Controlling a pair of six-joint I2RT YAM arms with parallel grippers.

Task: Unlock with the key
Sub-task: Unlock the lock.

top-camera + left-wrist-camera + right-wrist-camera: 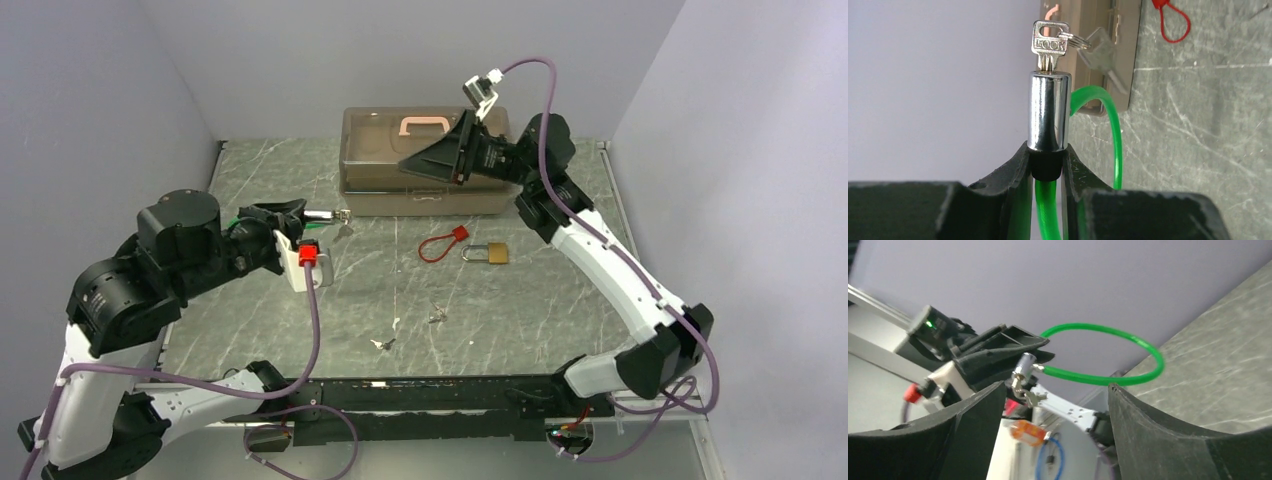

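Grey marbled desk (560,300) seen from above, with a brass padlock (490,253) lying flat on it, just right of a red tag (459,232) on a red wire loop. Behind these, against the back wall, a translucent tan box (380,200) with a pink handle (424,124). Left fingers (290,213) held above the desk's left part, closed on a chrome lock cylinder (320,214) at the end of a green cable (237,220). Key (343,214) seated in the cylinder's far end, second key (346,233) hanging below it. Right fingers (435,158) up over the box, pointing left toward the cylinder, holding nothing. Silvery bits (437,316) loose on the near desk, too small to tell.

From the left wrist: fingers pinching the black collar at the cylinder's base, chrome barrel standing straight up between them, green cable looping out to the right. Key blade sunk in the barrel's top, square head free and stamped LOOK, split ring through the head carrying the second key.

From the right wrist: both fingers spread wide apart, nothing between them. Framed in the gap, the left fingers gripping the cylinder, green cable arcing in a loop to the right, key sticking out of the cylinder with the second key hanging from it, well apart from the right fingers.
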